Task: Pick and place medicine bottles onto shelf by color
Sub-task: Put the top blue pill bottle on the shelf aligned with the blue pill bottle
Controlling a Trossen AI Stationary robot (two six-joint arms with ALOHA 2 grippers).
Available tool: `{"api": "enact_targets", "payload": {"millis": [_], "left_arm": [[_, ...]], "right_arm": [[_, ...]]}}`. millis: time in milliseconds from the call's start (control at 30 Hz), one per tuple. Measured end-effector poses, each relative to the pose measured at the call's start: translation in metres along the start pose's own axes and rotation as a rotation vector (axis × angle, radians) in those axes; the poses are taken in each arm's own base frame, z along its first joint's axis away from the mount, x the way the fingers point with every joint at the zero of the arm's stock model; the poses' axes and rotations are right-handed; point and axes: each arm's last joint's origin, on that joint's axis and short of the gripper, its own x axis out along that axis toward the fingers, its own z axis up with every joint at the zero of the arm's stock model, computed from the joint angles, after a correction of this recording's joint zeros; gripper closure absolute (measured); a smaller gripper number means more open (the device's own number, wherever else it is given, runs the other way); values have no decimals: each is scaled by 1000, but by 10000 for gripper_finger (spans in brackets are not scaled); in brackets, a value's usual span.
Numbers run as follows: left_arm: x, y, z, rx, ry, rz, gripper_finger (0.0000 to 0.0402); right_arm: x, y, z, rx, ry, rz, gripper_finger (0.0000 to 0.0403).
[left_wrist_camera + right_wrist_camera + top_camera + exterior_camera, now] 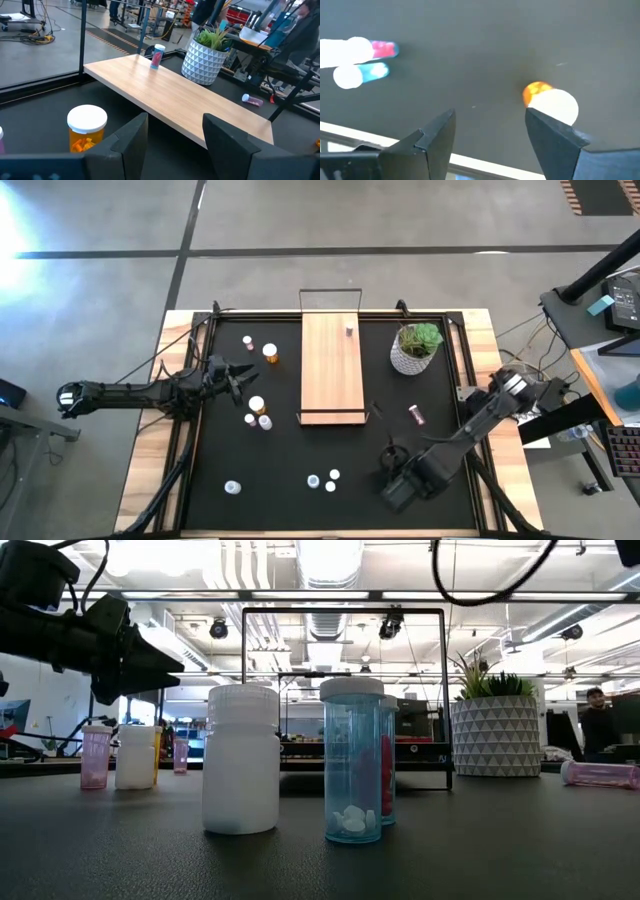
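Note:
The light-wood shelf (332, 370) lies mid-table with one blue medicine bottle (348, 330) standing upright at its far end. Several other medicine bottles stand on the black mat: orange (270, 353) and pink (248, 340) ones left of the shelf, pale ones (322, 480) near the front. My left gripper (240, 380) hovers open at the left, facing the shelf (180, 97), with an orange bottle (86, 129) beside it. My right gripper (490, 135) points down, open, over the mat at the front right. An orange bottle (552, 102) stands just outside one of its fingers.
A white-potted green plant (415, 348) stands right of the shelf. One pink bottle (416, 414) lies on its side between the plant and my right arm. A white bottle (240, 760) and a pale blue one (352, 760) stand near the front edge.

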Motion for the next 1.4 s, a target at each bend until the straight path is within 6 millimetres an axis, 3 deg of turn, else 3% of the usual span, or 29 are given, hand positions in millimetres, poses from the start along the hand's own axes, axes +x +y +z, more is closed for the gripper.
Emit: {"api": "enact_targets", "payload": {"millis": [267,733,1033,1400], "left_arm": [[0,0,0,0,0,0,228],[0,0,0,0,0,0,228],[0,0,0,0,0,0,228],[0,0,0,0,0,0,228]], "right_arm": [[11,39,3,59,2,19,174],[45,107,42,246,57,3,174],[67,126,55,282,53,1,174],[83,134,59,270,53,-1,174]]}}
